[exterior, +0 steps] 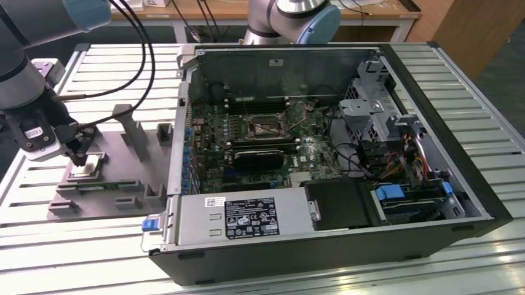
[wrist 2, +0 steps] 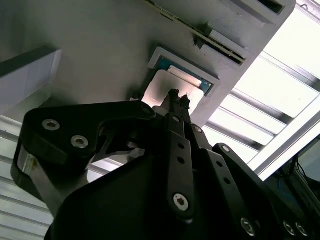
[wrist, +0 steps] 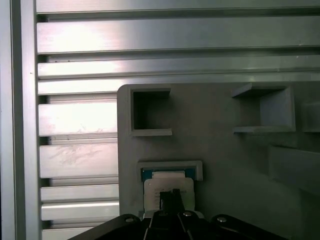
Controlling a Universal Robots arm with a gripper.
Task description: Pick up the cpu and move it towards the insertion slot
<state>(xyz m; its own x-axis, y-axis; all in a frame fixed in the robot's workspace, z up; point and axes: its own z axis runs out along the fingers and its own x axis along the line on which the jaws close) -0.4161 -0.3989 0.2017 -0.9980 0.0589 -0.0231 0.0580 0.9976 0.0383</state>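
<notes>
Gripper [wrist 2: 179, 98] was narrow, tips nearly together, right at the top face of the cpu [wrist 2: 159, 86], which lay in a pocket of the grey fixture [exterior: 123, 184] approx. flat.

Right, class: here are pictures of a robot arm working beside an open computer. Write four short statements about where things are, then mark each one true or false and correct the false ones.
1. The cpu is at the grey fixture, outside the computer case. True.
2. The pincer hangs inside the case, over the motherboard. False: it is down at the cpu on the fixture, to the exterior view's left of the case.
3. The case lies open, with the motherboard in plain sight. True.
4. The fixture stands on a wooden tabletop. False: it stands on a table of metal slats.
</notes>
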